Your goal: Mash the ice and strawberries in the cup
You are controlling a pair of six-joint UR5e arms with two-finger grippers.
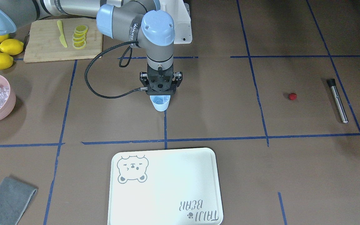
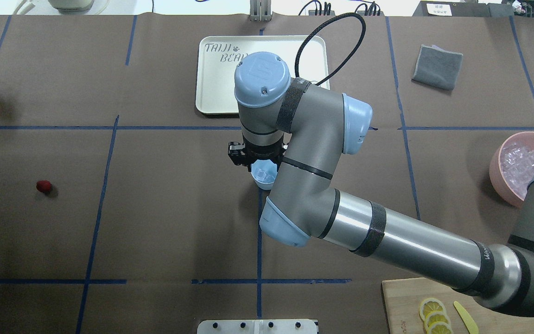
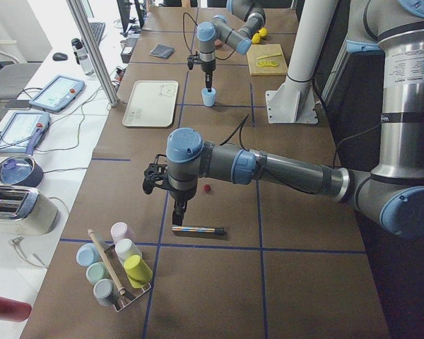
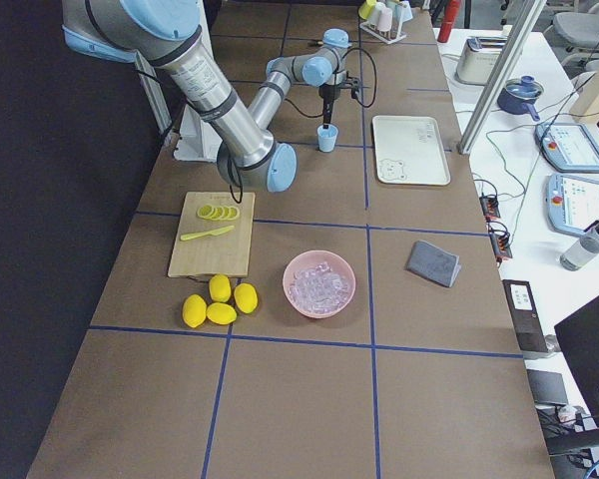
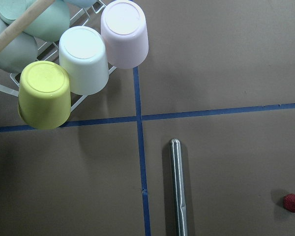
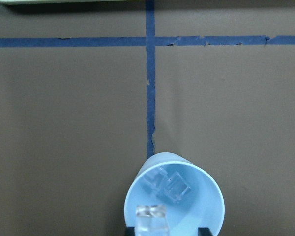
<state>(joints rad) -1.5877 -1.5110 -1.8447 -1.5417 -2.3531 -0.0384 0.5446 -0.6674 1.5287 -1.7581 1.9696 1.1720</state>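
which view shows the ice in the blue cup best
Right wrist view: it looks straight down into the cup, so the ice cubes show clearly. Overhead glimpses one cube; front-facing shows only the cup's mouth; side views are too small; left wrist shows none.

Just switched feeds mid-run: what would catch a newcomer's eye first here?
The right hand hangs directly over the small pale-blue plastic cup at mid-table, with clear ice cubes already inside. The small red strawberry lies alone far off on the robot's left side, near the steel rod with a black tip, not yet in the cup.
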